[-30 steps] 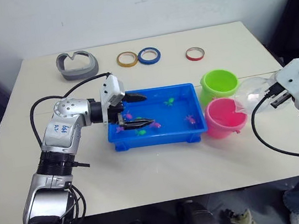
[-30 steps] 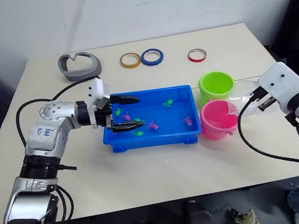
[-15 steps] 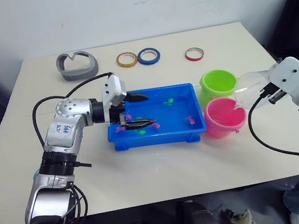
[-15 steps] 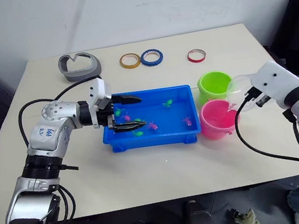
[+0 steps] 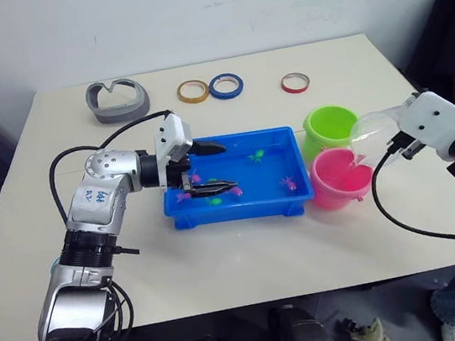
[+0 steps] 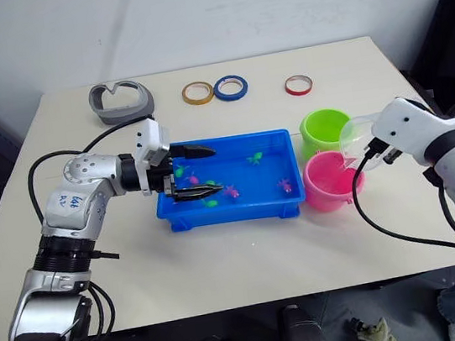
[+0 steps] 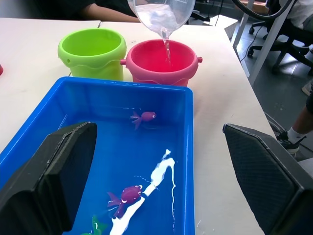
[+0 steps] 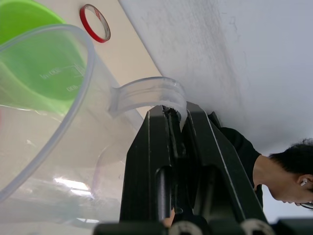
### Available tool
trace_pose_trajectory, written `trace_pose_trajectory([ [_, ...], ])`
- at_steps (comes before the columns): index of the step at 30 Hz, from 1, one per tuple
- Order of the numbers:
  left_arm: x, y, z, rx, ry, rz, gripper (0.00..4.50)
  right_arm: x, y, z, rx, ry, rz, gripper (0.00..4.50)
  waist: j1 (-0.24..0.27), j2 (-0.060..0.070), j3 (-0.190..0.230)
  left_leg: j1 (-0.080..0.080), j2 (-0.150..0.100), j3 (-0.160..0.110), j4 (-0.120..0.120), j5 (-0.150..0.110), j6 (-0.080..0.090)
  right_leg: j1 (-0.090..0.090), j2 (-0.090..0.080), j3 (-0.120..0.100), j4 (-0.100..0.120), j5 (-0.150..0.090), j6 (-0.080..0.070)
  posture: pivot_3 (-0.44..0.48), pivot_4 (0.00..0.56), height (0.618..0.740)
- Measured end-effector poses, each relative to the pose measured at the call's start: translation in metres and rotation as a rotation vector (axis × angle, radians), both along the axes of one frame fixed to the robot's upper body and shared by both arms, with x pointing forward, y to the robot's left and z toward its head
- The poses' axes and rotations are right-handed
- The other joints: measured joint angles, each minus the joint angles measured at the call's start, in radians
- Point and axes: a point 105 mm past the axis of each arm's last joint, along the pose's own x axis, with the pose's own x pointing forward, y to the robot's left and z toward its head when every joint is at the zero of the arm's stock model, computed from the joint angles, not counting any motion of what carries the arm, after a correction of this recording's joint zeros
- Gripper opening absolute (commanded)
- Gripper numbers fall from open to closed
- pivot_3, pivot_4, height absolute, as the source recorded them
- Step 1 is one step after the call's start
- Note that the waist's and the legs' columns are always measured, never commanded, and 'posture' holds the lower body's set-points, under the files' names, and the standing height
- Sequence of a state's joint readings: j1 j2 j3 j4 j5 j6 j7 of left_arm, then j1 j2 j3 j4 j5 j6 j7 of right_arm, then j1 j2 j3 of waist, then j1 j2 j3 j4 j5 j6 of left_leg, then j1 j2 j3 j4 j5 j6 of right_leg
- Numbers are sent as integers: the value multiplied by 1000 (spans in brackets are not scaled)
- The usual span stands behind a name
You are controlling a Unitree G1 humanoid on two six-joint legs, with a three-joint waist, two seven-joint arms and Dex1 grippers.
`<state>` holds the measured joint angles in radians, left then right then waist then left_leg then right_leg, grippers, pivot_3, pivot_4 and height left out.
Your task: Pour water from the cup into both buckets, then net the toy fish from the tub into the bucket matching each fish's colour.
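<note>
While the table (image 5: 247, 252) carries everything, the blue tub (image 5: 241, 207) sits at its middle with small pink and green fish (image 7: 143, 116) in shallow water. Just beside the tub's right end stand the green bucket (image 5: 331, 126) and, nearer the robot, the pink bucket (image 5: 340, 178), touching each other. The right gripper (image 8: 178, 127) is clamped on the handle of the clear cup (image 5: 371, 133), tilted over the pink bucket with a thin stream of water falling in. The left gripper (image 5: 210, 169) hangs over the tub's left end, fingers apart.
</note>
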<state>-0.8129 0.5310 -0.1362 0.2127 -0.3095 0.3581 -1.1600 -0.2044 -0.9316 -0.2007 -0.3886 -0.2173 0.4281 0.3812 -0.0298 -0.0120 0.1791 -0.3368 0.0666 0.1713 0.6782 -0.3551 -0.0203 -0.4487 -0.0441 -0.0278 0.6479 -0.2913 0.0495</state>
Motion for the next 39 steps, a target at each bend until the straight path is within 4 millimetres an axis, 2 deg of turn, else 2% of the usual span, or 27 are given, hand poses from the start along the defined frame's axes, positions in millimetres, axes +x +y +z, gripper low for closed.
trace_pose_trajectory([
  [18, 0, 0, 0, 0, 0, 0, 4500, 1, 4, 4, -22, -20, 20, 67, 0, 0, 0, 1, 0, 0, 3, 0, 0, 0, 0, 2, 4, 0, 0, 0, 150, 727],
  [27, 0, 2, 2, -22, 20, 9, 4500, 13, -2, -14, 336, 57, -20, 67, -1, -2, 1, 1, 0, 0, 4, 0, 0, -1, 0, 4, 5, 0, 0, 0, 150, 727],
  [32, 5, 12, 13, -108, 46, 67, 4500, 18, -13, -6, 460, 27, -59, 67, -2, -2, 1, 1, 0, -2, 3, 0, 1, -2, 0, 5, 6, 0, 0, 0, 150, 727],
  [39, 11, 16, 14, -118, 51, 117, 4500, 33, -20, 11, 509, -24, -88, 67, -3, -2, 1, 1, 0, -1, 3, 0, 1, -3, 0, 6, 6, 0, 0, 0, 150, 727],
])
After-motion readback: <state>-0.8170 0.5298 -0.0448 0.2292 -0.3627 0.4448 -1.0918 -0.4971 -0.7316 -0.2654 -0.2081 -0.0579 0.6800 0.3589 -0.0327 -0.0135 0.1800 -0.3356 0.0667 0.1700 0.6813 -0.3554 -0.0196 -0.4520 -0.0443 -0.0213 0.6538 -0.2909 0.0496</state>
